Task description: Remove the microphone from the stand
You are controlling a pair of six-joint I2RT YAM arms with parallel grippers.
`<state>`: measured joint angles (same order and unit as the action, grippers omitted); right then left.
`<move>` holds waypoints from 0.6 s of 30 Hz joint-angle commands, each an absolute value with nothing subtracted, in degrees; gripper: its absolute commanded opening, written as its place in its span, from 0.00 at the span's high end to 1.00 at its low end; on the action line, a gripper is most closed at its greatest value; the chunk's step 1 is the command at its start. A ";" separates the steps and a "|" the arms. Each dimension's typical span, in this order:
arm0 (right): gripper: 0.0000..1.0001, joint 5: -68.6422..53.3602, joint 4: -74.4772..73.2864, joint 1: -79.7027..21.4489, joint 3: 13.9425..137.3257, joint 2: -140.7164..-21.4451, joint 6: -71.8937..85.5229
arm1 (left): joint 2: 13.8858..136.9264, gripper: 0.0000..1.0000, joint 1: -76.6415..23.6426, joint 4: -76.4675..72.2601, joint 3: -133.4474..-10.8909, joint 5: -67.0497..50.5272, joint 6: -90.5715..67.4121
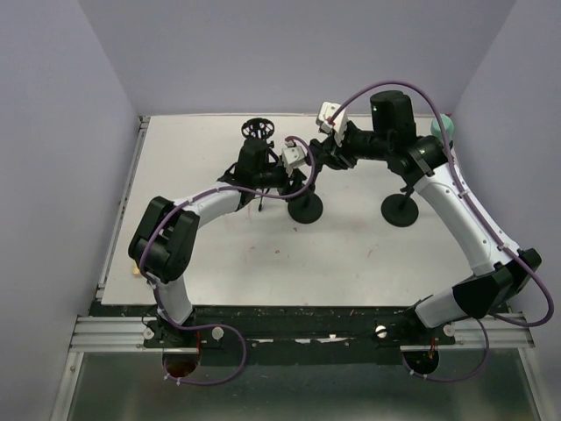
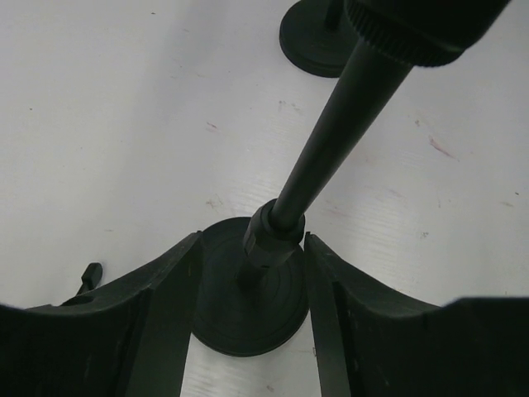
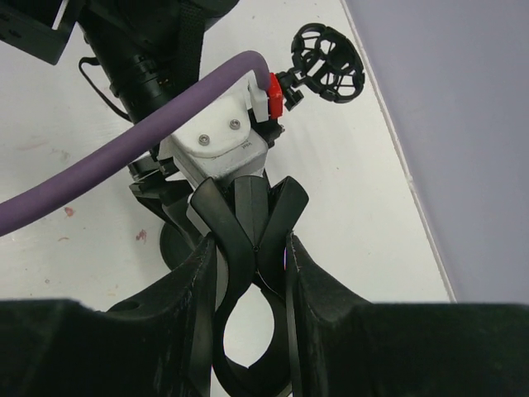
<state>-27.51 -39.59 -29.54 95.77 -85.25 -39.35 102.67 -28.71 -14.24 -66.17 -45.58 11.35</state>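
Stand pole (image 2: 331,141), top out of view.

The white table (image 1: 351,263) carries a black stand base (image 1: 308,208) near its middle, a second stand base (image 1: 400,210) nearer the right edge, and a teal object (image 1: 443,128) by the far right corner.

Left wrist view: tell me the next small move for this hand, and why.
Probably close the left hand on the stand pole to steady it: the pole rises from the round base between the open fingers, with a gap visible on one side.
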 commanded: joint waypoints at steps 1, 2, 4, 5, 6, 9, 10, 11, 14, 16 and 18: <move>0.99 -30.85 -42.54 -28.48 94.13 -87.89 -32.09 | 100.38 0.37 -31.90 -23.89 -63.73 -44.83 8.62; 0.99 -31.28 -42.54 -28.04 93.96 -87.63 -31.47 | 100.11 0.36 -31.82 -25.04 -62.76 -45.00 7.83; 0.99 -31.29 -42.45 -27.25 93.43 -86.93 -30.85 | 100.37 0.36 -31.90 -26.28 -62.66 -45.26 6.42; 0.99 -31.29 -42.36 -26.90 92.99 -86.75 -30.68 | 100.81 0.36 -32.25 -25.67 -63.28 -45.26 6.42; 0.99 -31.03 -42.28 -26.63 92.64 -86.40 -30.41 | 101.07 0.36 -32.60 -25.14 -63.80 -45.09 6.94; 0.99 -31.03 -42.01 -25.84 92.37 -86.05 -29.36 | 101.60 0.38 -34.18 -22.69 -65.21 -43.51 10.44; 0.99 -30.85 -41.92 -25.75 92.37 -85.96 -29.18 | 101.51 0.41 -35.41 -20.76 -65.65 -41.59 13.94; 0.99 -30.41 -41.66 -25.66 92.29 -85.78 -28.83 | 101.43 0.44 -36.29 -19.70 -65.83 -39.14 16.76; 0.99 -29.80 -40.52 -25.14 91.76 -85.43 -28.21 | 101.34 0.50 -38.40 -18.90 -65.48 -33.15 20.56; 0.99 -29.45 -39.56 -24.70 91.15 -84.91 -27.60 | 100.90 0.57 -38.85 -18.72 -64.78 -30.60 21.79; 0.99 -29.01 -38.50 -24.26 90.18 -84.38 -27.25 | 99.85 0.66 -38.85 -17.93 -63.46 -29.53 23.28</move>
